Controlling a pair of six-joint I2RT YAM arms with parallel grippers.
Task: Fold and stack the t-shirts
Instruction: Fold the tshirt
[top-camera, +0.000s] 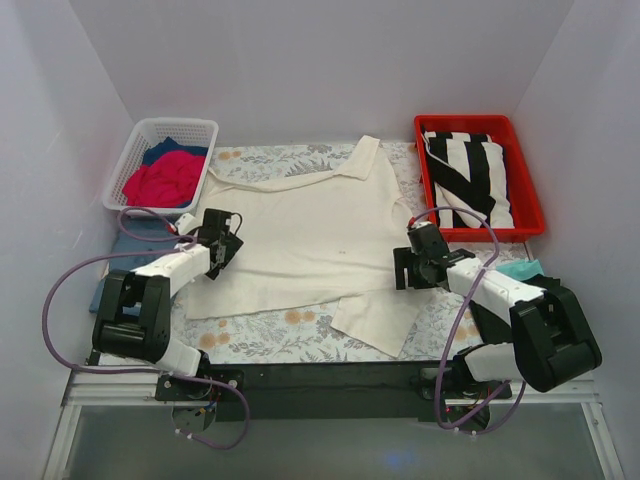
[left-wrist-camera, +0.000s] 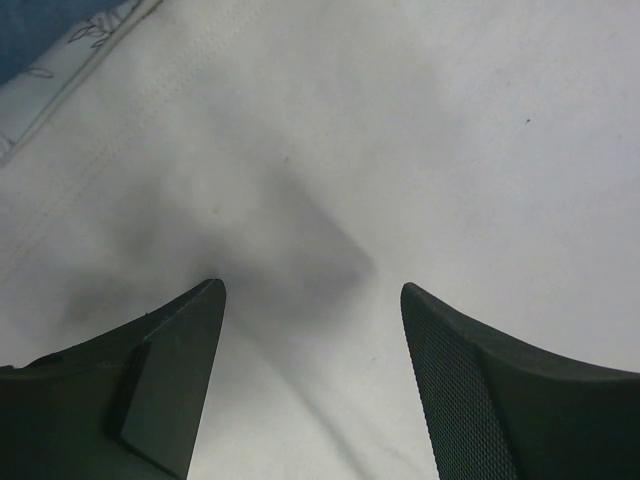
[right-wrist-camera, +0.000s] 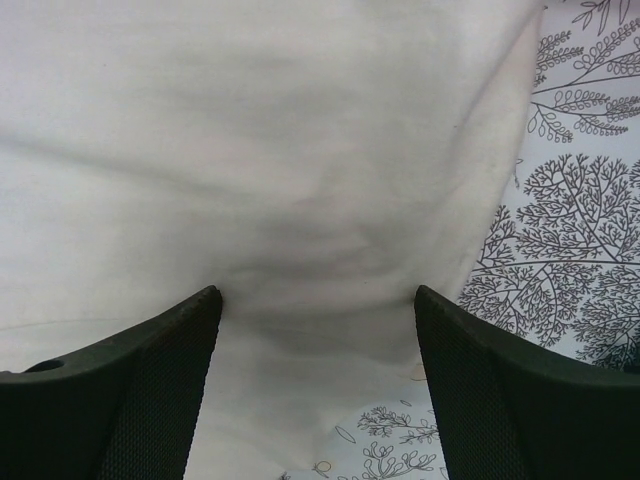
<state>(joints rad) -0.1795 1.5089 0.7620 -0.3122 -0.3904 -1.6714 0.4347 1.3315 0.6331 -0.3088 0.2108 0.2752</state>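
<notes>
The cream t-shirt (top-camera: 310, 235) is looking like soft matt cloth, faintly creased. The table covering (top-camera: 262, 338) is showing a smooth printed surface, possibly cloth. The fingers (right-wrist-camera: 520, 400) of the right gripper (right-wrist-camera: 318, 295) are showing matt black plastic with a finely dimpled texture. The basket (top-camera: 178, 123) is looking like white latticed plastic; the tray (top-camera: 424, 180) is gleaming as glossy red plastic.

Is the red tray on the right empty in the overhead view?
No, a folded black-and-white striped garment lies inside the red tray.
</notes>
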